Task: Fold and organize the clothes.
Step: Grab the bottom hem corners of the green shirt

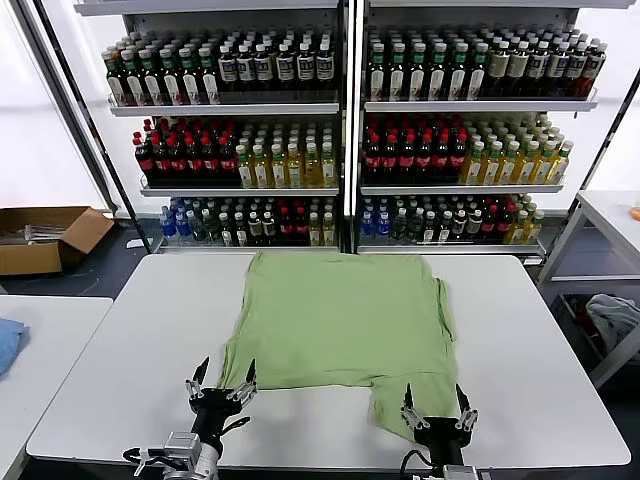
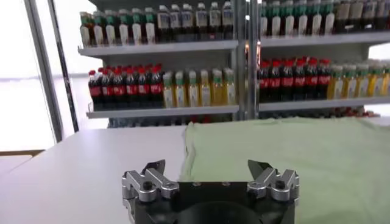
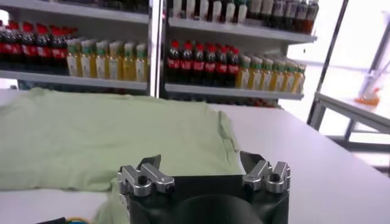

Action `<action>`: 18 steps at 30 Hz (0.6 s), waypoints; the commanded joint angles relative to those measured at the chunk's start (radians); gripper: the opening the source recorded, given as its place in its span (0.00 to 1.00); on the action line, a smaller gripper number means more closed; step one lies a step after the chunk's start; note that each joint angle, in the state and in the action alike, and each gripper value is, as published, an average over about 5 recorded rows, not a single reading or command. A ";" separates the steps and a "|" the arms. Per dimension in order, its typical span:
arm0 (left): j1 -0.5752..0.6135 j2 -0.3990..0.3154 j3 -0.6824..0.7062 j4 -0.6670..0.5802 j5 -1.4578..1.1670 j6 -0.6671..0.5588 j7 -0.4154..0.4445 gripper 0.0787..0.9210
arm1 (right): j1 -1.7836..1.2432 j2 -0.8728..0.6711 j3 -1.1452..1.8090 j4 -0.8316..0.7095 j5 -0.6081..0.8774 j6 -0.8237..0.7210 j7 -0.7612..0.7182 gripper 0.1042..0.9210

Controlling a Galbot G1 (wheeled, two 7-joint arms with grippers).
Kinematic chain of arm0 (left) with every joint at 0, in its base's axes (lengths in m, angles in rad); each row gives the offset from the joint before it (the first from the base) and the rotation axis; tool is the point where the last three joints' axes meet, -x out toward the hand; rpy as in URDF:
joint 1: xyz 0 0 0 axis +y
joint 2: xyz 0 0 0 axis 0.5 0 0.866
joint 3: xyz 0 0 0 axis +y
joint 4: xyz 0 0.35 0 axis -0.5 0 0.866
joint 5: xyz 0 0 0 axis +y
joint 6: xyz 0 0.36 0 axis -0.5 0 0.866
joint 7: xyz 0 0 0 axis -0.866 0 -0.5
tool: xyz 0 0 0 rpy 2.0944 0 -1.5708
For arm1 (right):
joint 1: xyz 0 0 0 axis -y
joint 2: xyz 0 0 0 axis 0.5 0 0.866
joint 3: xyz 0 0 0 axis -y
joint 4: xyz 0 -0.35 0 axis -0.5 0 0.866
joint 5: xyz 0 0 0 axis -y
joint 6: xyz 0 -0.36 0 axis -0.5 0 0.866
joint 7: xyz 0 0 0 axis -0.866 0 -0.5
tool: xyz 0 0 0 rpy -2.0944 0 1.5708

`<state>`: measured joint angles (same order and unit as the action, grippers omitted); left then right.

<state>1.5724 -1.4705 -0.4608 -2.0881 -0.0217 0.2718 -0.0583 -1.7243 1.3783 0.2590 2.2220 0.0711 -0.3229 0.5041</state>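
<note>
Head view shows the left gripper (image 1: 222, 380) spread wide at the near edge of the white table (image 1: 110, 370), with the light green shirt (image 1: 335, 320) lying plain side up just ahead of it and to its right. Soft, light and limp, the cloth will likely sag and crease, so a pinch at a hem corner or sleeve suits best. Right gripper (image 1: 436, 403), also spread, hovers over the shirt's near flap. Far left of both grippers, an open cardboard box (image 1: 45, 238) holds contents I cannot make out.
</note>
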 commanded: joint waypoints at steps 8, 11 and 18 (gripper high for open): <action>-0.026 0.024 -0.016 0.049 -0.004 0.097 0.006 0.88 | -0.026 0.020 -0.009 -0.002 0.050 -0.046 0.059 0.88; -0.035 0.022 -0.021 0.069 -0.018 0.092 0.005 0.88 | -0.022 0.031 -0.012 -0.016 0.051 -0.050 0.068 0.88; -0.044 0.018 -0.020 0.089 -0.022 0.090 0.005 0.88 | -0.015 0.042 -0.014 -0.034 0.069 -0.058 0.075 0.88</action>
<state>1.5377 -1.4540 -0.4793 -2.0290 -0.0338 0.3465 -0.0526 -1.7316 1.4151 0.2455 2.1915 0.1257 -0.3728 0.5687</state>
